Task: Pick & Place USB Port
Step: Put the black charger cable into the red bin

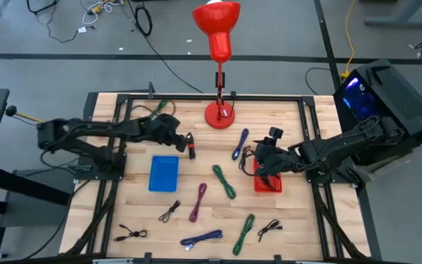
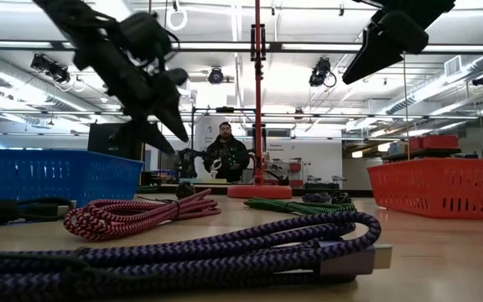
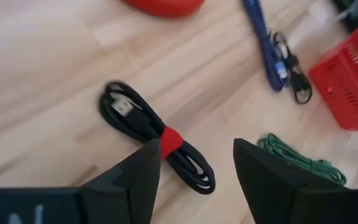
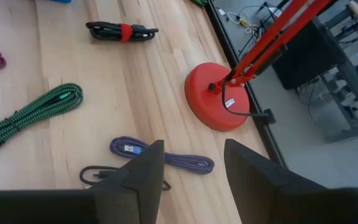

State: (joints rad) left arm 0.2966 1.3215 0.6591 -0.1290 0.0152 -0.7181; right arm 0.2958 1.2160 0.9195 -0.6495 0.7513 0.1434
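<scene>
Plainly, the black cable with the red tie (image 3: 157, 134) lies ungrasped near the counter's (image 1: 189, 117) far edge, the spread left claw (image 3: 194, 165) hovering above it. The right claw (image 4: 191, 165), also spread, waits over the red basket (image 1: 268, 182). Picking remains.

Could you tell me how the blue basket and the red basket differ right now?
The blue basket lies on the table's left half, the red basket on its right. The right hand hangs open at the red basket's edge; the left hand, also open, sits off the blue basket's far corner, above a black cable. Both baskets are rectangular mesh.
</scene>
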